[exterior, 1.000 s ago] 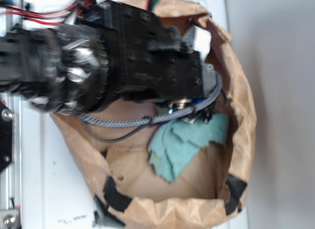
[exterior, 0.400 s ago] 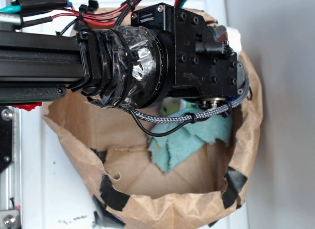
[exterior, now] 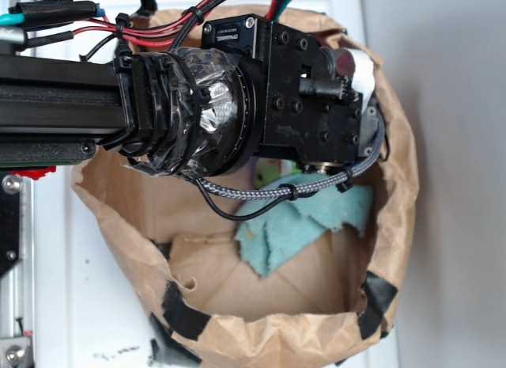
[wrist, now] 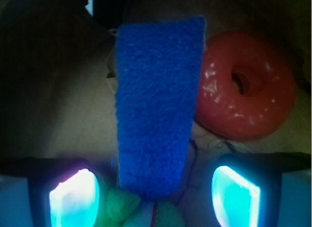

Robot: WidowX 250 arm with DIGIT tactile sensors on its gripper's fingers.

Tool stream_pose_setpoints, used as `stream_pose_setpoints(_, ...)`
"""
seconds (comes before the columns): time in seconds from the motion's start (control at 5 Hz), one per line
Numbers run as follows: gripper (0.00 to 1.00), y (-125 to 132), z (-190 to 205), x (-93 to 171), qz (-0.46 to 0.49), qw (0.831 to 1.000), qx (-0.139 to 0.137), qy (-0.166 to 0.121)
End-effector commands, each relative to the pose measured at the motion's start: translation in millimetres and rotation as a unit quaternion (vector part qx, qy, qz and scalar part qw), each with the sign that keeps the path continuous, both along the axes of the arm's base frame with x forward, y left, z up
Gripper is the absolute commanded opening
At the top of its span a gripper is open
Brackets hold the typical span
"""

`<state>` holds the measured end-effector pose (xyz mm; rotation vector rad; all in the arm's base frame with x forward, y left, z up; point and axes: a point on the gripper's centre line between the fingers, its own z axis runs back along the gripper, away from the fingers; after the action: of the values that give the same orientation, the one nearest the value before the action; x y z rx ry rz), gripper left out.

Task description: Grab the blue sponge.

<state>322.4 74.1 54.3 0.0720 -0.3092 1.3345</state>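
Below, the sponge (wrist: 156,100) is seen between the fingers (wrist: 74,197) of the open pincer (wrist: 155,195), untouched.

Black arm (exterior: 237,99) reaching from left over brown paper bag (exterior: 395,186), wrapped in clear tape, braided cable (exterior: 292,190) looped beneath. Pale teal cloth (exterior: 296,221) lying inside bag, partly under arm. Black tape patches (exterior: 186,312) on rim.
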Motion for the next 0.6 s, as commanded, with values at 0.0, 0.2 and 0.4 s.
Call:
stream_pose_setpoints(0.0, 1.0, 21.9, 43.6, -24.1, 0.005, 0.998, -0.033, -0.053)
stream_pose_setpoints(0.2, 1.0, 34.5, 46.6, -25.0, 0.006, 0.996, -0.05, -0.078)
stream_pose_setpoints(0.4, 1.0, 36.9, 47.4, -21.8, 0.017, 0.995, -0.053, -0.077)
